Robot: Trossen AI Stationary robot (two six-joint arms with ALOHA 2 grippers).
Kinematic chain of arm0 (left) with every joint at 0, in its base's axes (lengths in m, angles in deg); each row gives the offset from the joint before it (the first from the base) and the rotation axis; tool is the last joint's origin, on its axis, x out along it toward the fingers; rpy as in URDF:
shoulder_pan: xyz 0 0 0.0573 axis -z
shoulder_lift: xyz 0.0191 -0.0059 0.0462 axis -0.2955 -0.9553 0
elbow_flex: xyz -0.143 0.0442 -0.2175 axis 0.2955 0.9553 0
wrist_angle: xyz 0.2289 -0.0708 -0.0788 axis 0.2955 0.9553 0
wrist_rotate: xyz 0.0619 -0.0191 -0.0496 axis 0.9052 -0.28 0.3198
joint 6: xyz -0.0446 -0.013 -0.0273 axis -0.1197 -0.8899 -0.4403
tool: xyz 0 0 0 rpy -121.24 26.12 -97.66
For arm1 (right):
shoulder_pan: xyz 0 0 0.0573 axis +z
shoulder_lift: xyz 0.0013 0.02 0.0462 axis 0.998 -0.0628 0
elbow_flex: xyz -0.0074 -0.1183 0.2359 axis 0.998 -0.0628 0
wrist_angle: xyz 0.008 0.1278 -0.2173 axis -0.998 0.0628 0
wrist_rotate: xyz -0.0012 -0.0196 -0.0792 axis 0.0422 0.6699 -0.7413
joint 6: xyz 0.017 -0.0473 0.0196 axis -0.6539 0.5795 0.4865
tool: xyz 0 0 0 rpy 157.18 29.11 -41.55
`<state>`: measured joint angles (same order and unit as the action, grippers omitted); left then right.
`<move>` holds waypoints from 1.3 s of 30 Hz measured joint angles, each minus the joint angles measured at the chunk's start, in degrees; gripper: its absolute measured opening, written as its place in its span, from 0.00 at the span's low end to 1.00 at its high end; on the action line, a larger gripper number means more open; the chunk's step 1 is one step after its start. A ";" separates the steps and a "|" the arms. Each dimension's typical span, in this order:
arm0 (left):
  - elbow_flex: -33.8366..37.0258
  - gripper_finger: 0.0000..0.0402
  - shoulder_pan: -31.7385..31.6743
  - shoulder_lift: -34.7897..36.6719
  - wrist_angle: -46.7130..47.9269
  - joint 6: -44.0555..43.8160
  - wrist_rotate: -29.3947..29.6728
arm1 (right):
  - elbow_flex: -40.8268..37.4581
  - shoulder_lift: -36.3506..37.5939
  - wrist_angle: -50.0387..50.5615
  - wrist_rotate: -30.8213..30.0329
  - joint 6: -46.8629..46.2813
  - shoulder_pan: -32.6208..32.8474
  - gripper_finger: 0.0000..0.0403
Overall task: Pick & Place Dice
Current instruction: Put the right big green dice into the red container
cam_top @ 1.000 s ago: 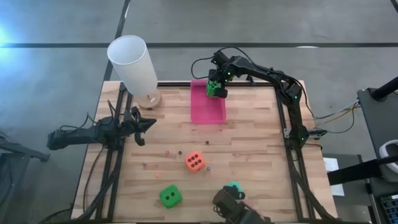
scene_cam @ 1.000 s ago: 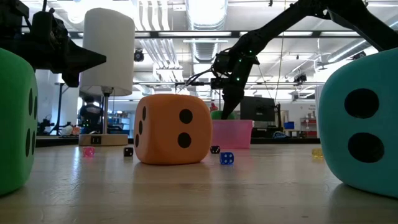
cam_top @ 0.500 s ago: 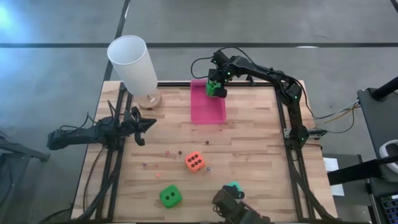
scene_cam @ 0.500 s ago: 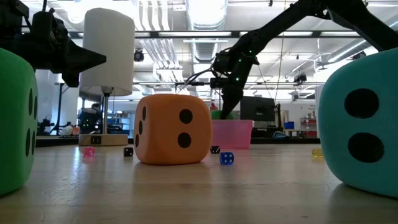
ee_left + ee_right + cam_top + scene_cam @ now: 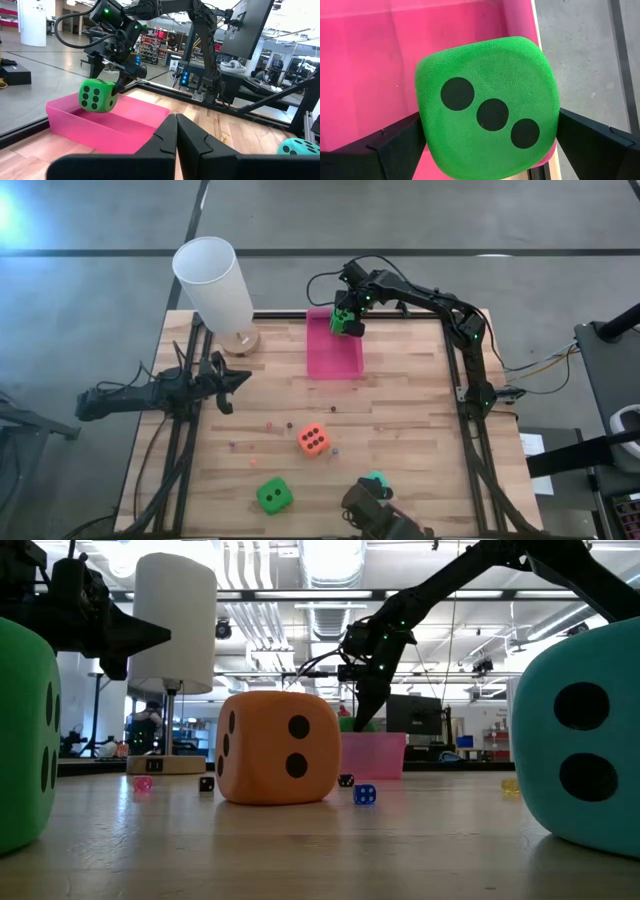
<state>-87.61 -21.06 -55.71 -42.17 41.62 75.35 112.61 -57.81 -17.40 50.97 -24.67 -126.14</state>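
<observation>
Right gripper (image 5: 347, 321) partly hides its green die (image 5: 487, 107).

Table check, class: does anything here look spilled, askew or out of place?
Mostly tidy. Tiny dice lie scattered loose on the table near the orange-red die. The lamp looks tilted only because of the overhead angle; it stands upright in the low view. The right gripper holds a green die over the pink tray.

Green die (image 5: 487, 107) upper centre looks soft foam, matt, fuzzy; pink tray (image 5: 335, 358) smooth plastic w/ slight sheen; table (image 5: 400, 420) pale wood planks, satin; lamp shade (image 5: 213, 280) upper left matt white.
</observation>
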 joint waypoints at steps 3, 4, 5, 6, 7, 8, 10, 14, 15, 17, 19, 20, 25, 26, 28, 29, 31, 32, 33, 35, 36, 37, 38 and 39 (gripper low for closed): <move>0.00 0.01 0.01 0.00 0.00 0.00 -0.01 | 0.00 0.00 0.00 0.00 -0.06 0.00 0.99; 0.00 0.01 0.02 0.00 0.00 0.00 -0.01 | 0.00 0.00 0.00 0.00 -0.11 0.00 0.99; 0.00 0.01 0.01 0.00 0.00 0.00 0.00 | 0.00 -0.01 0.00 0.00 -0.11 0.00 0.99; 0.00 0.01 0.02 0.01 -0.01 0.00 -0.01 | 0.00 -0.01 0.00 0.00 -0.11 0.00 0.99; 0.00 0.01 0.02 0.02 0.00 0.00 -0.02 | 0.00 0.00 0.00 0.00 -0.11 0.00 0.99; 0.00 0.01 0.02 0.00 0.00 0.00 -0.02 | 0.00 0.00 0.00 0.00 -0.11 0.00 0.99; 0.00 0.01 0.01 0.00 0.00 0.01 -0.01 | 0.00 0.00 0.00 0.00 -0.11 0.02 0.99; 0.00 0.01 0.01 0.00 0.00 0.00 -0.01 | 0.00 0.00 0.00 0.00 -0.05 0.00 0.99; 0.00 0.01 0.00 0.00 0.00 0.00 -0.01 | 0.00 0.00 0.00 0.00 -0.04 0.00 0.99; 0.00 0.01 0.02 0.00 0.00 0.00 0.00 | 0.00 0.00 0.00 0.00 -0.09 0.00 0.99; 0.00 0.01 0.00 0.00 0.00 0.00 0.00 | 0.00 0.00 0.00 0.00 -0.09 0.00 0.99; 0.00 0.01 0.01 0.01 -0.02 0.00 -0.01 | 0.00 0.00 0.00 0.00 -0.08 0.00 0.99; 0.00 0.01 0.02 0.00 0.00 0.00 -0.01 | 0.00 0.00 -0.29 0.00 0.09 0.00 0.99; 0.00 0.01 0.02 0.00 -0.02 0.00 0.00 | 0.00 0.00 -0.46 0.00 0.10 0.01 0.99; 0.00 0.01 0.00 0.00 -0.01 0.00 0.00 | 0.00 0.00 -1.48 0.00 0.09 0.01 0.99; 0.00 0.01 0.01 0.00 -0.02 0.00 -0.02 | 0.00 0.00 -2.13 0.00 0.09 0.01 0.99; 0.00 0.01 0.01 0.00 -0.01 0.00 0.00 | 0.00 0.00 -3.24 0.02 0.11 0.02 0.99; 0.00 0.01 0.02 0.00 -0.01 0.00 -0.01 | 0.00 0.00 -3.68 0.09 0.07 0.02 0.99; 0.00 0.01 0.00 0.01 -0.01 0.00 0.00 | 0.00 0.00 -3.80 0.09 0.07 0.02 0.99; 0.00 0.01 0.02 0.02 0.00 0.00 0.00 | 0.00 0.00 -4.19 0.12 -0.14 0.02 0.99; 0.00 0.01 0.01 0.00 0.00 0.00 -0.01 | -0.02 0.00 -4.16 0.11 -0.11 0.02 0.99; 0.00 0.01 0.00 0.00 -0.02 0.00 0.00 | -0.01 0.00 -4.19 0.11 -0.11 0.02 0.99; 0.00 0.01 0.00 0.02 -0.02 0.00 -0.02 | 0.00 0.00 -4.19 0.11 -0.12 0.02 0.99; 0.00 0.01 0.02 0.02 0.00 0.00 -0.02 | 0.00 0.00 -4.17 0.11 -0.13 0.02 0.99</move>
<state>-87.61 -21.04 -55.69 -42.17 41.62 75.33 112.61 -57.81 -21.57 51.08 -24.81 -126.12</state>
